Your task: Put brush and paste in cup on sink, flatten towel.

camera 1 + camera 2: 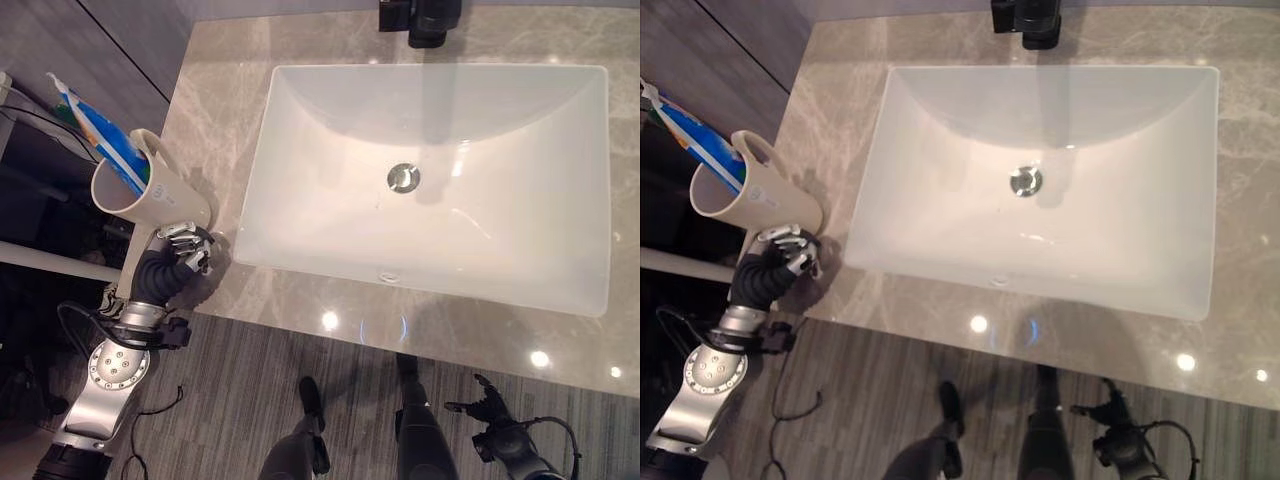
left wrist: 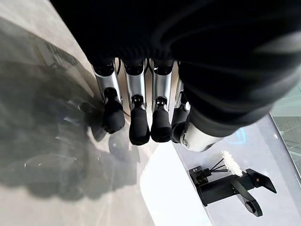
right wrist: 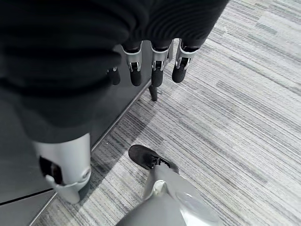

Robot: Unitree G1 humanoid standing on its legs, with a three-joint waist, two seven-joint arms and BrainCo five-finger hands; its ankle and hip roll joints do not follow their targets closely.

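A cream cup point(image 1: 150, 190) stands at the left end of a grey marble counter point(image 1: 330, 310), beside the left rim of a white rectangular sink point(image 1: 300, 130). The cup has a handle on its far side and leans its mouth out over the counter's left edge. Inside it, a blue-and-white tube of paste point(image 1: 100, 130) slants up and away to the left, past the rim; a thin white brush handle point(image 1: 60, 85) shows along the tube's upper end, though how deep it sits in the cup cannot be told.

The robot's left hand point(image 1: 185, 245) is just in front of the cup's base, at the near-left corner of the counter. From the head views it looks close to or touching the cup; which of the two cannot be made out. In the left wrist view its fingers point(image 2: 139, 127) hang side by side, curled nearly shut, with nothing between them and the polished stone below.

The right hand point(image 1: 490, 410) hangs low at the robot's side, in front of the counter and over a grey plank floor point(image 3: 244, 94). Its fingers point(image 3: 157, 75) are loosely extended and carry nothing.

A black tap point(image 1: 425, 20) rises at the middle of the sink's far side, and a round metal drain point(image 1: 404, 177) sits in the middle of the basin. The left wrist view also catches a black tap with a white bristly head point(image 2: 230, 162) beside it.
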